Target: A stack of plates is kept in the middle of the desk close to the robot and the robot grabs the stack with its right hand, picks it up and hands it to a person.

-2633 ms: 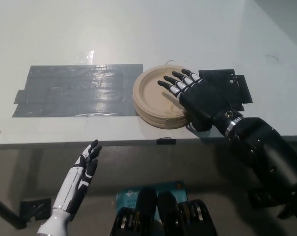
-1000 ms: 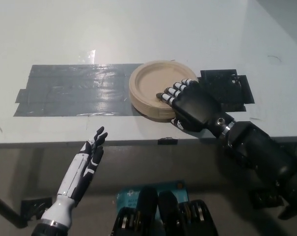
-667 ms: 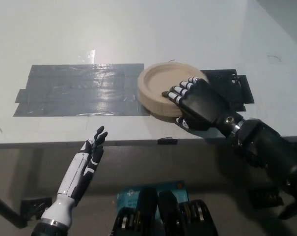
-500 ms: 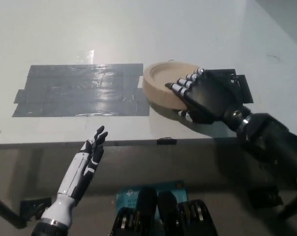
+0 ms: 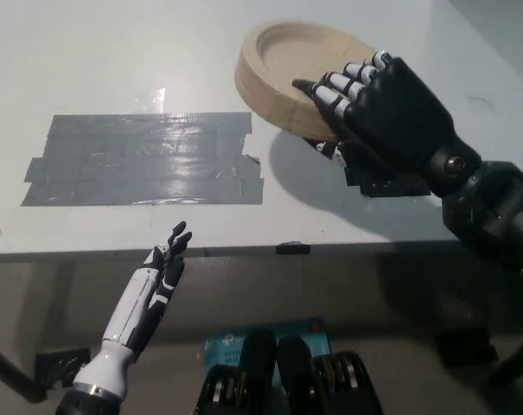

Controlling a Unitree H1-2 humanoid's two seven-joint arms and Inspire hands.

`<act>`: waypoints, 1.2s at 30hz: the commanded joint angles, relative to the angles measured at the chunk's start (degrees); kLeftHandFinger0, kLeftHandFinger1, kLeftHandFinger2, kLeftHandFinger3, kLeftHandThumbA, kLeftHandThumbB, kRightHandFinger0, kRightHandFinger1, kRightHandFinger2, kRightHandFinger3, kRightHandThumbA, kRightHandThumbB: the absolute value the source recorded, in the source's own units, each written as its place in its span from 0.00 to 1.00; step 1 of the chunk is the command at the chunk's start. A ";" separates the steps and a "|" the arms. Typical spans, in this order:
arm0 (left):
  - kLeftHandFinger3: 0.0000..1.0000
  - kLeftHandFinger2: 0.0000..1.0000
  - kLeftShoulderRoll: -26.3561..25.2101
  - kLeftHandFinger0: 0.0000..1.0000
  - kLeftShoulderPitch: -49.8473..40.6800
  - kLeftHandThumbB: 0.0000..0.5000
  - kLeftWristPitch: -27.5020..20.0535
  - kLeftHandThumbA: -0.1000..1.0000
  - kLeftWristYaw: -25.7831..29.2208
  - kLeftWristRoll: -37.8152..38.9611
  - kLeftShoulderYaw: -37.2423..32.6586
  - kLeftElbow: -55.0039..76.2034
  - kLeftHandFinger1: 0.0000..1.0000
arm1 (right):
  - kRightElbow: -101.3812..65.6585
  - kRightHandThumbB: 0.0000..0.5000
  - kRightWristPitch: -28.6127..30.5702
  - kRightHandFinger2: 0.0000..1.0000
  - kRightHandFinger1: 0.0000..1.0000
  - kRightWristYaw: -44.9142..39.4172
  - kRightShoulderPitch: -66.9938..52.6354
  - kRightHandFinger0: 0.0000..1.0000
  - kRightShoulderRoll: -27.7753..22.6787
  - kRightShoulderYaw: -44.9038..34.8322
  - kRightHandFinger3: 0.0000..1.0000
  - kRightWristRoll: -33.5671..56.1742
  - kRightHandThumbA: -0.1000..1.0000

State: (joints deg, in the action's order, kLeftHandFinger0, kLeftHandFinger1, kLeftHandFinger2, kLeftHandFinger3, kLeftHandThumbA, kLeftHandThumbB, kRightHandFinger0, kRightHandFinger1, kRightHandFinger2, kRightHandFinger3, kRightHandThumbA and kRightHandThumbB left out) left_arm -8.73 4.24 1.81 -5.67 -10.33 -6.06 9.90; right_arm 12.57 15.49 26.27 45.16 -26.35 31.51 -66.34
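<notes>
One stack of plates point(image 5: 283, 73) now lifted off desk point(image 5: 114, 60) (right hand point(image 5: 391, 112) gripping).

Right hand point(image 5: 391, 108) grips the stack of plates point(image 5: 297, 76) at its near-right rim, raised off the desk point(image 5: 114, 52); shadow beneath, so room under it. Beyond and left of that hand: bare desk top, nothing upright. Grey tape patch point(image 5: 140, 158) to its left lies flat, no obstacle. Black tape piece point(image 5: 384, 184) under the wrist, prob. flat too. Left hand point(image 5: 153, 285) is held in front of the desk edge, above desk height, fingers apart, well clear.
</notes>
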 commanded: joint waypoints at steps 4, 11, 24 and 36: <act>1.00 1.00 -0.54 1.00 -0.39 0.00 -0.72 1.00 -0.75 0.39 -0.12 1.50 1.00 | 2.82 0.59 2.16 0.02 0.01 0.33 1.43 0.00 2.65 -1.16 0.11 1.92 0.00; 1.00 1.00 -0.34 1.00 -1.68 0.00 -1.17 1.00 -0.88 0.17 -0.74 1.70 1.00 | 16.84 0.70 0.60 0.00 0.00 4.53 6.76 0.00 6.27 2.27 0.29 -3.36 0.00; 1.00 1.00 -0.68 1.00 -3.97 0.00 -0.68 1.00 -0.82 -0.52 -1.95 2.57 1.00 | 28.81 0.64 -2.93 0.01 0.00 10.29 13.03 0.00 10.28 5.76 0.32 -6.02 0.00; 1.00 1.00 -0.60 1.00 -3.81 0.00 -0.83 1.00 -0.74 -0.50 -2.04 2.62 1.00 | 18.91 1.00 -6.63 1.00 1.00 -12.93 8.35 1.00 9.54 2.21 1.00 3.55 0.68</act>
State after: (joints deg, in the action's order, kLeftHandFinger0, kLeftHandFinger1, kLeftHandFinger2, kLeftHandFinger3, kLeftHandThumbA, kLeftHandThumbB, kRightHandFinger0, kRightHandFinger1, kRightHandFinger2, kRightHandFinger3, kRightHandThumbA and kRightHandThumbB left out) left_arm -8.76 0.30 1.85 -5.68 -10.49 -7.91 10.19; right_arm 40.99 13.05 33.20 54.02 -16.04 36.59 -70.67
